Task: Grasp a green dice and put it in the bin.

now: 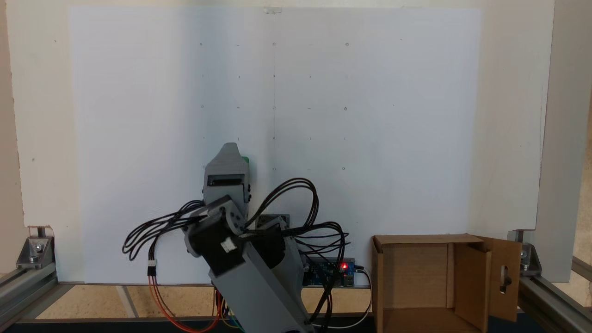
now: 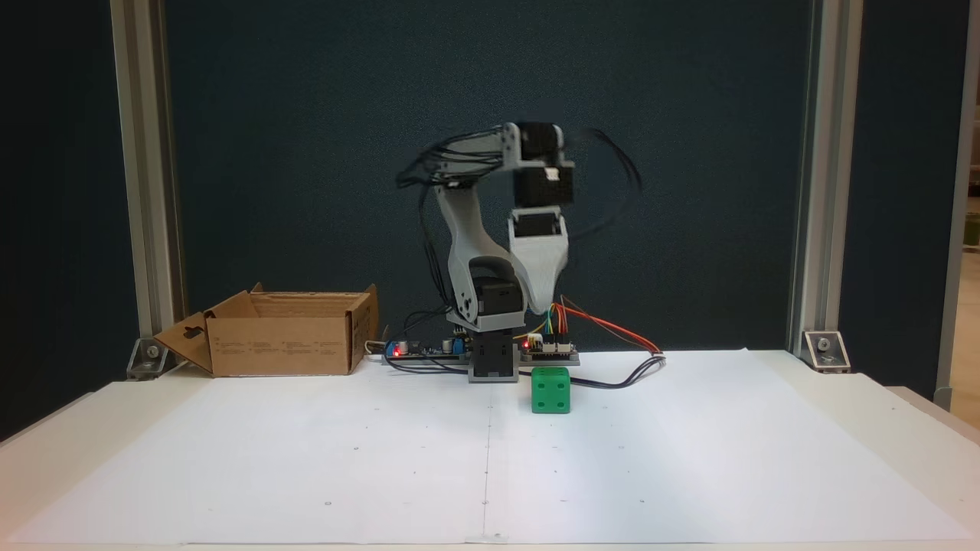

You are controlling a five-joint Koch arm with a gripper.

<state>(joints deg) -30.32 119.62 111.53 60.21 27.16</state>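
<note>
Gripper point(image 2: 541, 306) hangs above the green dice point(image 2: 550, 390), finger state unclear; an off-centre descent could knock it aside, far from the bin point(image 2: 283, 344).

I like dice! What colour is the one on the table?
The dice is bright green, with darker pips. It shows best in the fixed view facing the arm.

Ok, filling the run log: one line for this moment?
pincer: above green dice, state unclear | dice: on paper, ungrasped | bin: empty
</note>
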